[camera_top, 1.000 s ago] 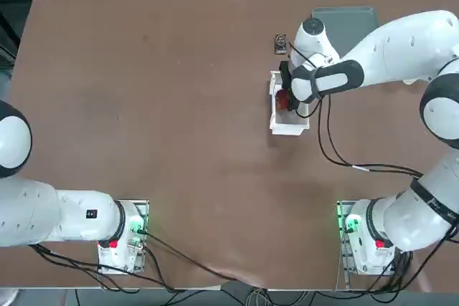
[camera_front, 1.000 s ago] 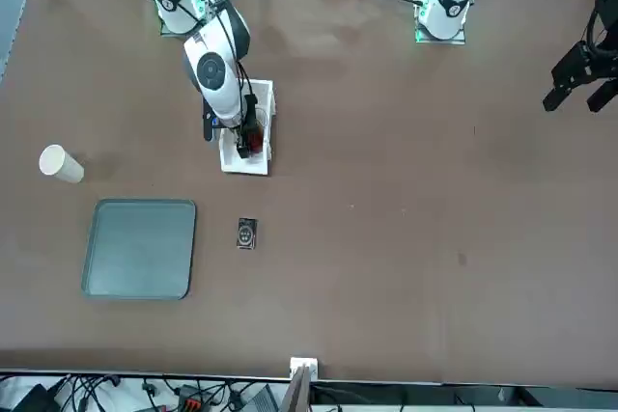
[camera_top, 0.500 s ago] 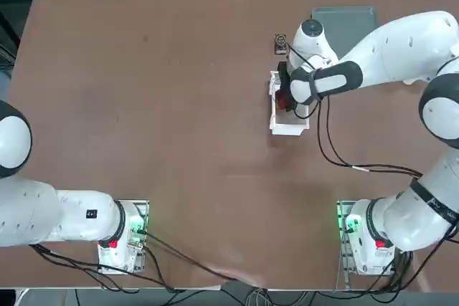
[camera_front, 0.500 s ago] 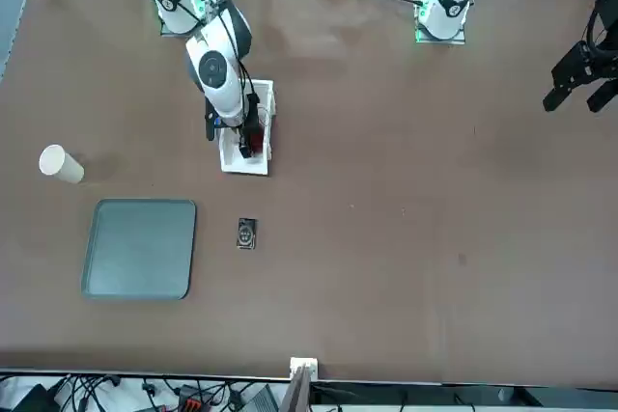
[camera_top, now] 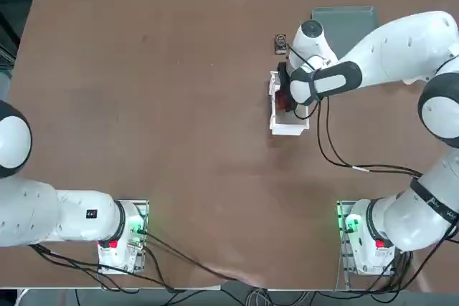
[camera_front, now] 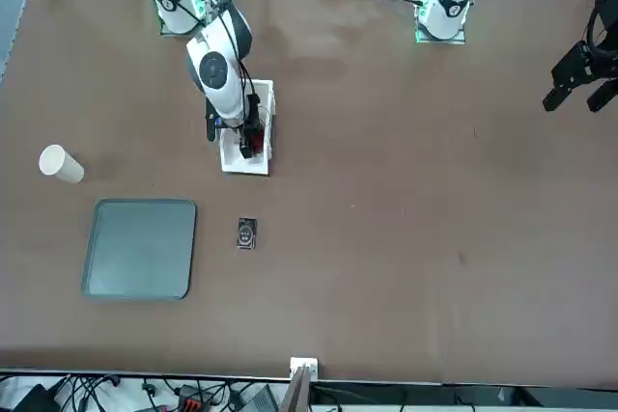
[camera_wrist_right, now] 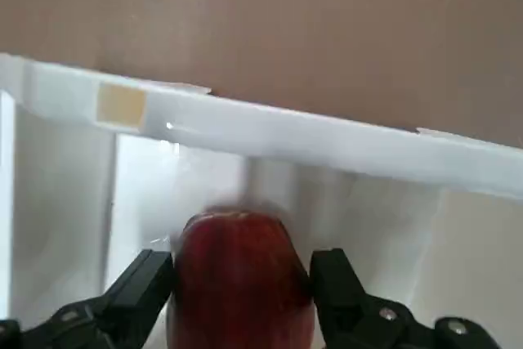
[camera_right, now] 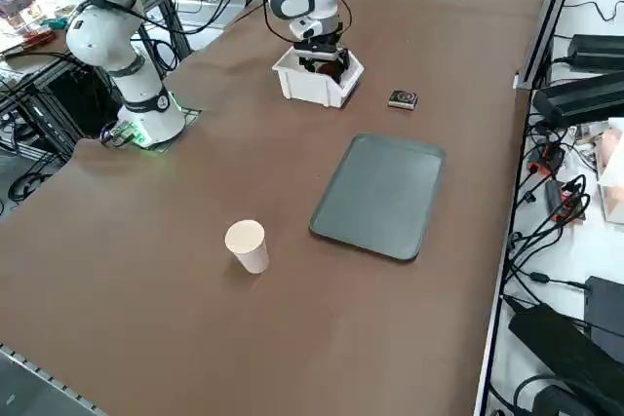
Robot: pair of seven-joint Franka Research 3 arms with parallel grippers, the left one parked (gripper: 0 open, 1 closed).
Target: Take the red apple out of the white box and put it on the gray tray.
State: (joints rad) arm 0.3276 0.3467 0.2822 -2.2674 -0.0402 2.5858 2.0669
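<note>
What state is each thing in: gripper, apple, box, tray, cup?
Right two-finger gripper: in the box, closed on the apple's sides.
Round red apple: inside the box, between the fingers.
White open-top box: upright, on the table.
Flat gray tray: bare.
White paper cup: standing, mouth up.

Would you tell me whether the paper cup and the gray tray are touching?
Apart: the right side view plainly shows brown tabletop between the paper cup and the near edge of the gray tray.

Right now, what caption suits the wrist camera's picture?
Right gripper down in the white box, fingers either side of the red apple.
</note>
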